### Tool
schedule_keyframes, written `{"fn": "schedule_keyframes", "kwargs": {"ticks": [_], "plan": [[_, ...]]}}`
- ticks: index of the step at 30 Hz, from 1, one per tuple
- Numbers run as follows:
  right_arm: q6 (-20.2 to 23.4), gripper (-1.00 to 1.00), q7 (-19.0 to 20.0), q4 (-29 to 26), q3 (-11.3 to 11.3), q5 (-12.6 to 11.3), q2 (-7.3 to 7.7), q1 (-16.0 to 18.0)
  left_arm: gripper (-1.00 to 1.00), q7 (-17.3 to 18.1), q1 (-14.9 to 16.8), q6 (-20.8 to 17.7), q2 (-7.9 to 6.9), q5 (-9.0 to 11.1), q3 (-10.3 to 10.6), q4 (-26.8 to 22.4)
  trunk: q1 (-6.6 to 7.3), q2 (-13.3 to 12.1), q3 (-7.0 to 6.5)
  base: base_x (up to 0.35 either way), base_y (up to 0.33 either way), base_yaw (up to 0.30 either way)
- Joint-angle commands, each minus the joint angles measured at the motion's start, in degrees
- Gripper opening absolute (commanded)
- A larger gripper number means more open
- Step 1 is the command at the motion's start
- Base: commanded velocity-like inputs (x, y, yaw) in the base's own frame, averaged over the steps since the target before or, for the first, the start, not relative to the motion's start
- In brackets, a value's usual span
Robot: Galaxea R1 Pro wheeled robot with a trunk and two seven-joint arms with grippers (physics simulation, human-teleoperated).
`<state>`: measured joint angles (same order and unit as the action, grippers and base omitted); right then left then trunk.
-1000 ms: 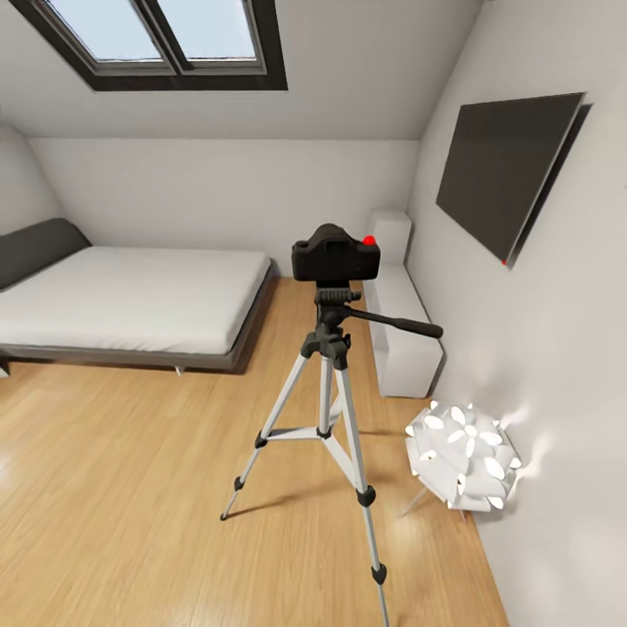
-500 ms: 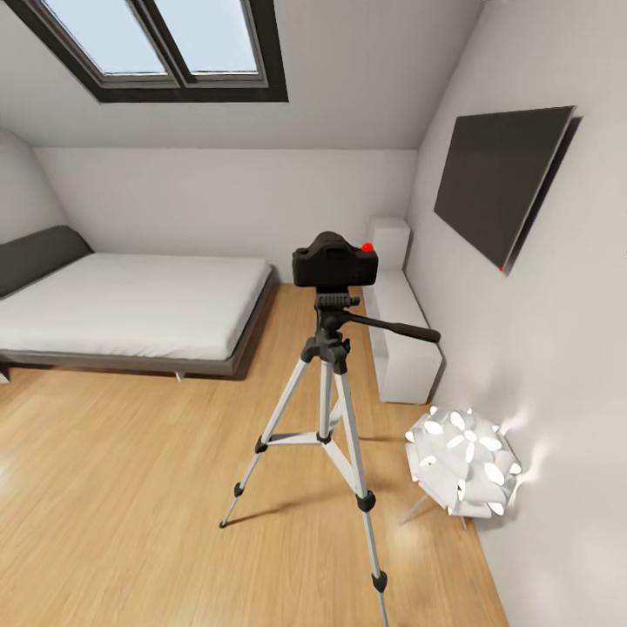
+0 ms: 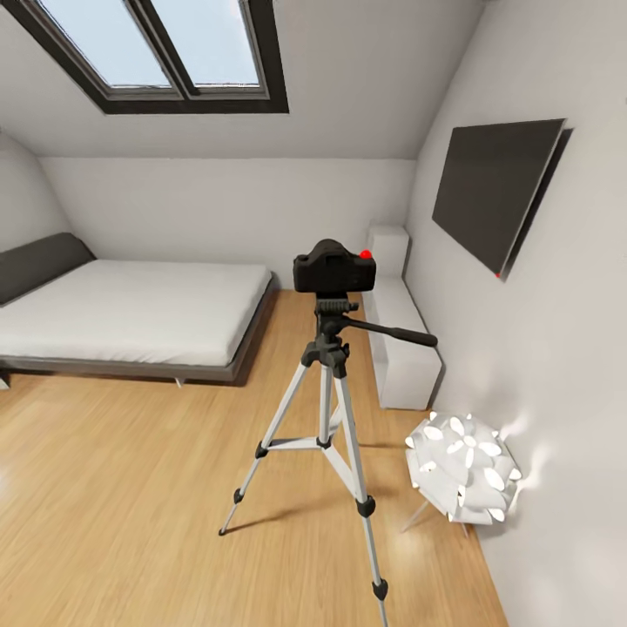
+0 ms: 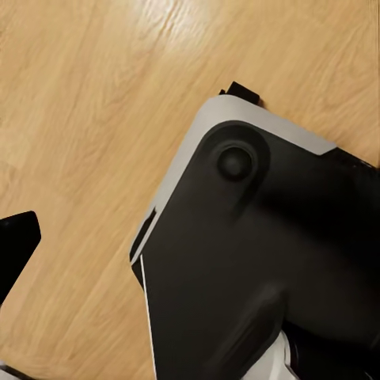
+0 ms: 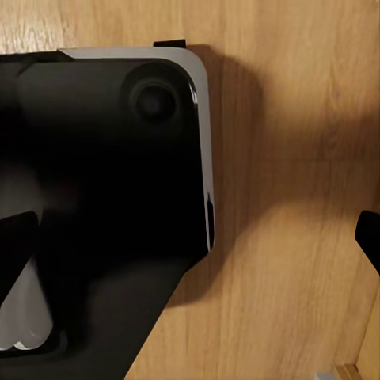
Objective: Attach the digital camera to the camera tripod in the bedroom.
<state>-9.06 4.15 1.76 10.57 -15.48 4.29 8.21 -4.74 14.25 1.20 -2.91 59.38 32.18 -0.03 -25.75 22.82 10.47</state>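
Head view: your robot faced the camera tripod (image 3: 326, 409), which stood on the bedroom's wood floor (image 3: 131, 488).
Digital camera: the digital camera (image 3: 335, 267) sat on top of the tripod's black head, its red dot (image 3: 366, 254) toward the wall TV (image 3: 492, 192).
Pan handle: the long black handle (image 3: 392, 332) pointed toward the white bench (image 3: 402, 348).
Surroundings: a low grey bed (image 3: 131, 313) lay on your left side under the skylight (image 3: 165, 52); a white flower-shaped lamp (image 3: 461, 470) glowed near the tripod's right leg.
Left wrist view: your robot's black-and-white base (image 4: 261, 269) over wood flooring; one dark fingertip (image 4: 16, 245) at the edge, so you could not tell the jaws' state.
Right wrist view: the base (image 5: 103, 182) again, with dark finger parts (image 5: 368, 233) at the edges; jaws' state likewise unreadable.
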Motion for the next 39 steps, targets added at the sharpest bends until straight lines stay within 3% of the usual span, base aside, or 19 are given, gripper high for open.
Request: {"fn": "schedule_keyframes", "kwargs": {"ticks": [1, 26, 39], "plan": [[-0.3, 1.00, 0.3, 0.2, 0.4, -0.6, 0.00, 0.1, 1.00, -0.2, 0.0, 0.3, -0.01, 0.4, 0.5, 0.0, -0.03, 0.1, 0.01, 0.000, 0.000, 0.000], [-0.4, 1.00, 0.3, 0.2, 0.6, -0.4, -0.35, 0.1, 1.00, -0.1, 0.0, 1.0, -0.04, 0.2, 0.6, -0.8, -0.03, 0.1, -2.31, 0.000, 0.000, 0.000], [-0.4, 1.00, 0.3, 0.2, 0.6, 3.7, -0.46, 0.1, 1.00, -0.1, 0.0, 1.0, -0.01, 0.1, 0.8, -0.9, -0.03, 0.1, -3.51, 0.000, 0.000, 0.000]]}}
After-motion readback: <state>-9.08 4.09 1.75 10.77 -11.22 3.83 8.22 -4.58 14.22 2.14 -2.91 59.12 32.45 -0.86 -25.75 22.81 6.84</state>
